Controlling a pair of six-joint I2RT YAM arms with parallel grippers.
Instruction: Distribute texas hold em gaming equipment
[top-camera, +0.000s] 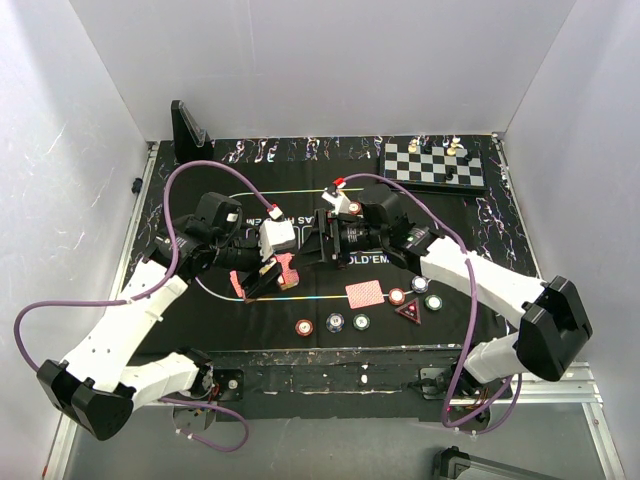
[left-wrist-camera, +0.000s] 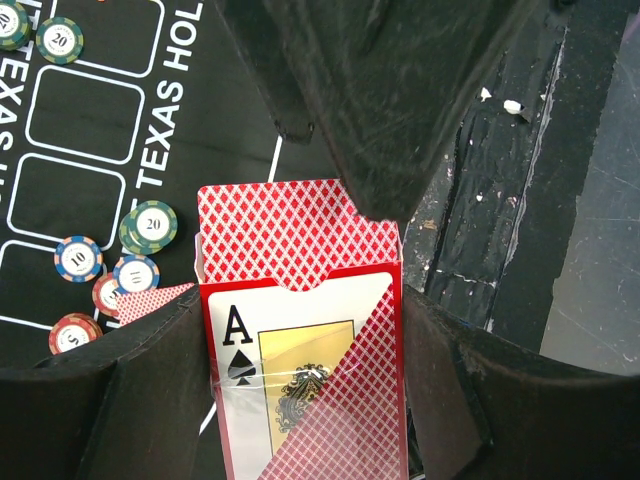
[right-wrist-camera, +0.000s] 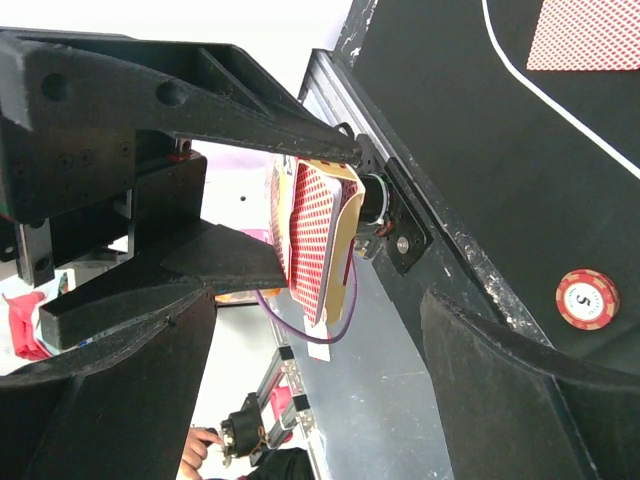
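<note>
My left gripper (top-camera: 268, 275) is shut on a red card box (left-wrist-camera: 305, 380) with an ace of spades on its face. Red-backed playing cards (left-wrist-camera: 290, 230) stick out of its open top. My right gripper (top-camera: 318, 240) faces that box (right-wrist-camera: 315, 230) from the right and stands open with nothing between its fingers (right-wrist-camera: 520, 390). Two red-backed cards lie on the mat. Poker chips (top-camera: 335, 322) sit in a row near the front edge, with more (top-camera: 420, 283) by the red triangular marker (top-camera: 408, 311).
The black mat (top-camera: 300, 160) covers the table. A chessboard with pieces (top-camera: 435, 165) stands at the back right and a black stand (top-camera: 188, 130) at the back left. Several chips (left-wrist-camera: 150, 225) lie close beside the held box in the left wrist view.
</note>
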